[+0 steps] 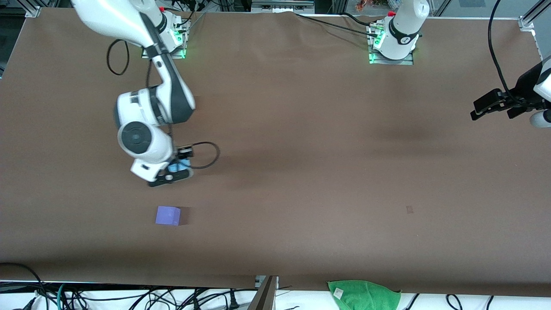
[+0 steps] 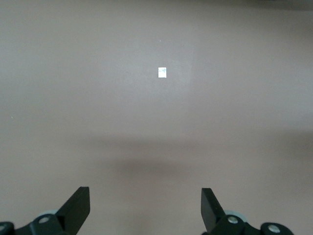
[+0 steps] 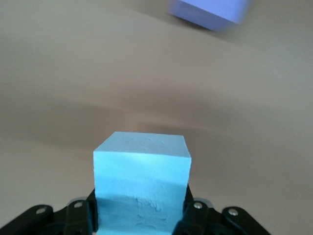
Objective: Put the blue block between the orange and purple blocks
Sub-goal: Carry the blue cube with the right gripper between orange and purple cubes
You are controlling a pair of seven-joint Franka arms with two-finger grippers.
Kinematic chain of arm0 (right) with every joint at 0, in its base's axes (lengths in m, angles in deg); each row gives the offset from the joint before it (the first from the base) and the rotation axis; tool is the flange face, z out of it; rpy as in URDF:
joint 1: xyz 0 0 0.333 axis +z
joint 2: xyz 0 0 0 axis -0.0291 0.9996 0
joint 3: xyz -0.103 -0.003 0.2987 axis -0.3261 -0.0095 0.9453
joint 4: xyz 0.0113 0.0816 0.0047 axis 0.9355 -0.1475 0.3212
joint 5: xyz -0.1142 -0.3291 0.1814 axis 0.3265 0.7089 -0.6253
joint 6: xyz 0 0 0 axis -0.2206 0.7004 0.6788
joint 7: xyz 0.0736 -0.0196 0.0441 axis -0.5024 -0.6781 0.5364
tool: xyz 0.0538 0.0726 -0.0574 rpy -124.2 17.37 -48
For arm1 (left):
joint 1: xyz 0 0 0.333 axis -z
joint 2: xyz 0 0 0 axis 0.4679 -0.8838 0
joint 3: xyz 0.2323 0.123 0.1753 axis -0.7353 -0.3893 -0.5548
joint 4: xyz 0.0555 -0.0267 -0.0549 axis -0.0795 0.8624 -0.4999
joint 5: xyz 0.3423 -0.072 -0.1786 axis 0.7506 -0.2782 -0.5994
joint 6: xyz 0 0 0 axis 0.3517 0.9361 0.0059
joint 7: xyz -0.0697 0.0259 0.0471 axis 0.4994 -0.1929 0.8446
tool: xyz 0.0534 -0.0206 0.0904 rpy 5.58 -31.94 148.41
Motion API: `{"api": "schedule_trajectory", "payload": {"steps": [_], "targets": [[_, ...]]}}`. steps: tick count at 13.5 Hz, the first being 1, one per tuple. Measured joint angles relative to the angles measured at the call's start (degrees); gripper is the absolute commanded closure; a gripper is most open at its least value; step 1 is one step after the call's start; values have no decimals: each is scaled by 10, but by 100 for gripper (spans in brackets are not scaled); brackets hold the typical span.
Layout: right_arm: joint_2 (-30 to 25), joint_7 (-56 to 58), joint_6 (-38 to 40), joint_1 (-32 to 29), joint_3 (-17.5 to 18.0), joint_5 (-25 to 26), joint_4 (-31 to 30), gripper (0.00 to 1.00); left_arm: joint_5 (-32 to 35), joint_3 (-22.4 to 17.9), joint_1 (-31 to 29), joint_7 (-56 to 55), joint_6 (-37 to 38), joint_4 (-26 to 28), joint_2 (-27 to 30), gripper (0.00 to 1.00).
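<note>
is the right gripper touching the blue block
Touching. The right wrist view shows the right gripper with its fingers pressed against both sides of the blue block, shut on it.

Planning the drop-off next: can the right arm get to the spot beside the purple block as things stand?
Probably yes: the right gripper, shut on the blue block, is close to the purple block, with bare table between them.

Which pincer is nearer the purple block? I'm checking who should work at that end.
Right. The right pincer, shut on the blue block, is beside the purple block. The left pincer waits open at the left arm's end of the table.
</note>
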Motion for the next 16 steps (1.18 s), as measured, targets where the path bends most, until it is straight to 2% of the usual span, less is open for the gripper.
{"api": "schedule_trajectory", "payload": {"steps": [1, 3, 10, 11, 12, 13, 16], "targets": [[-3, 1, -20, -3, -18, -17, -22, 77, 0, 0, 0, 0, 0, -1, 0, 0], [-4, 1, -54, -9, -30, -51, -60, 77, 0, 0, 0, 0, 0, -2, -2, 0], [-4, -8, -181, -1, -12, -77, -150, 77, 0, -1, -1, 0, 0, -4, -6, 0], [-4, -13, -188, 1, -8, -78, -157, 72, 0, -1, -1, 0, 0, -4, -6, 0], [-4, -18, -190, 2, -5, -78, -159, 33, 0, -1, -1, 0, 0, -4, -6, 0], [-4, -21, -190, 2, -3, -78, -160, 0, 0, -1, -1, 0, 0, -4, -6, 0], [-5, -22, -191, 2, -5, -79, -154, 0, 0, -1, -1, 0, 0, -4, -6, 0]]}}
